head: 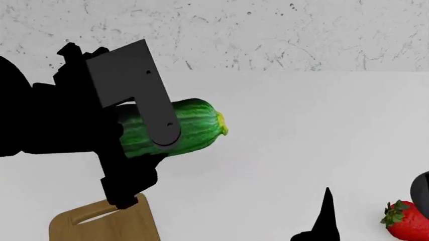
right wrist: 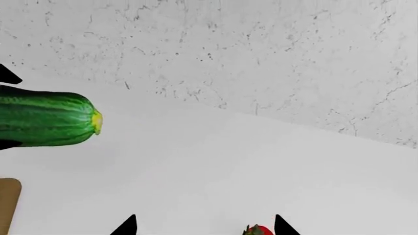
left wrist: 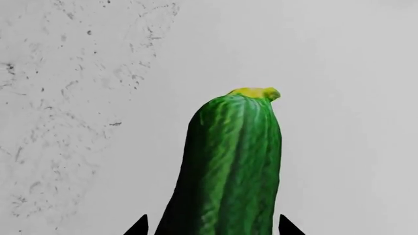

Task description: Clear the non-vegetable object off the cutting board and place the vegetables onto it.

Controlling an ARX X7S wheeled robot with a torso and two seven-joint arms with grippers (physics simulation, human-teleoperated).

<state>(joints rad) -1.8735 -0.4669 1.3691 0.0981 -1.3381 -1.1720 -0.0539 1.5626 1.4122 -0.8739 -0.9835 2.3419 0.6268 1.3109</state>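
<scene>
The left tool (head: 144,140) grips the zucchini (head: 191,128) above the desk (head: 302,130), its long axis roughly level, yellow tip toward the right. The board (head: 110,223) lies below and slightly nearer the robot, so the move is mostly down. The right tool (right wrist: 202,227) hangs open over the strawberry (head: 405,221), which sits on the desk well right of the board.
</scene>
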